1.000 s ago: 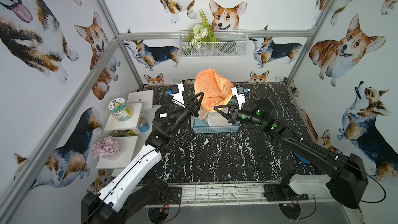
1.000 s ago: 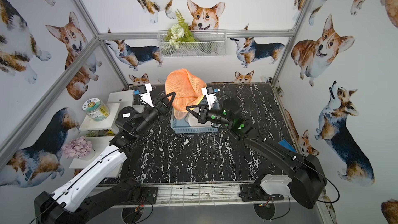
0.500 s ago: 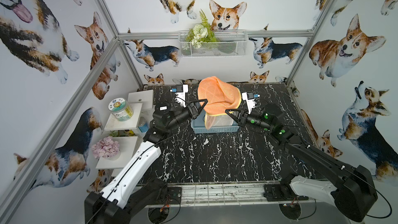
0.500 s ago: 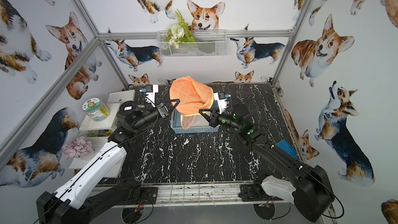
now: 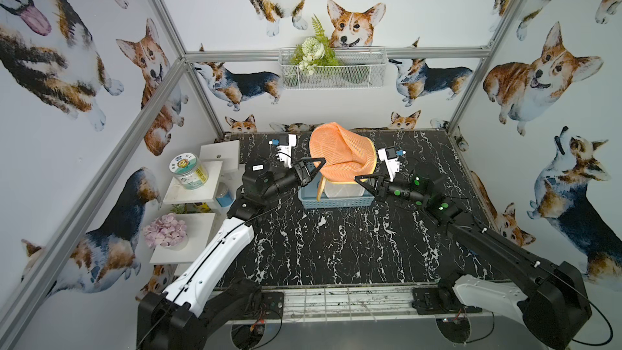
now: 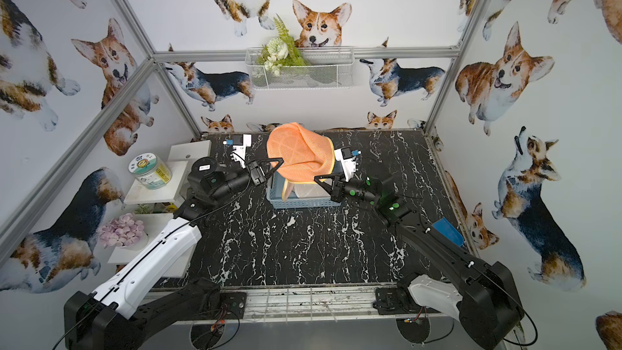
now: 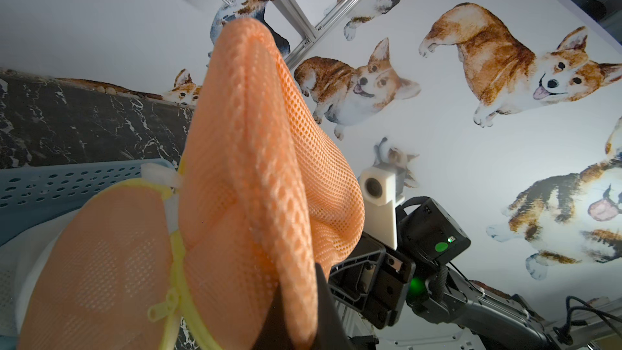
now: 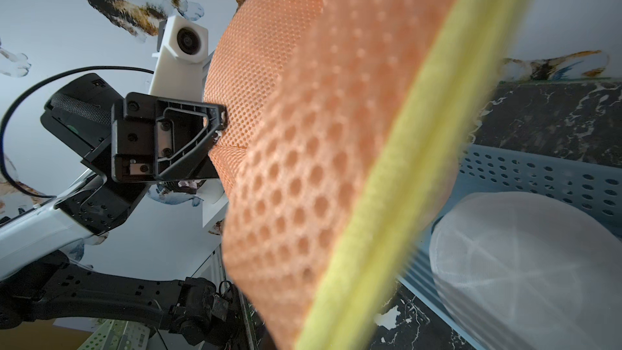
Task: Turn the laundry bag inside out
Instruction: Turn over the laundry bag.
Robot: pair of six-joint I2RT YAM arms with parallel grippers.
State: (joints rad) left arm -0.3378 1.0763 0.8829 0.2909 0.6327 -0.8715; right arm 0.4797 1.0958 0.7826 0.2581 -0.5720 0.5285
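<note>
- Left gripper (image 5: 318,163) is pinching fully shut on the bag (image 5: 340,153), biting the mesh at one side edge.
- Right gripper (image 5: 359,180) is doing the same on the opposite side, jaws closed on the fabric low down by the yellow hem (image 8: 404,163).
- So the bag is hanging in mid-air between the two, just above the basket (image 5: 336,202) at the back of the table (image 5: 336,247), with one flap drooping down toward the basket.
- Something white and meshy (image 8: 525,264) is sitting in the basket underneath. Whether the flap is touching it is hard to tell.
- Handling-wise, the bag is looking feather-light and totally floppy. It's draping and folding over itself with zero stiffness, so it's probably going wherever gravity wants unless both sides are pinned.
- Open-weave mesh is likely snagging on fingertips rather than slipping, which is nice for grip but annoying for letting go cleanly.
- Best place to grab is looking like the hem. It's thicker and firmer than the mesh and it's marking the opening.
- For flipping, one gripper holding the hem while the other is pushing the closed end through seems the way.
</note>
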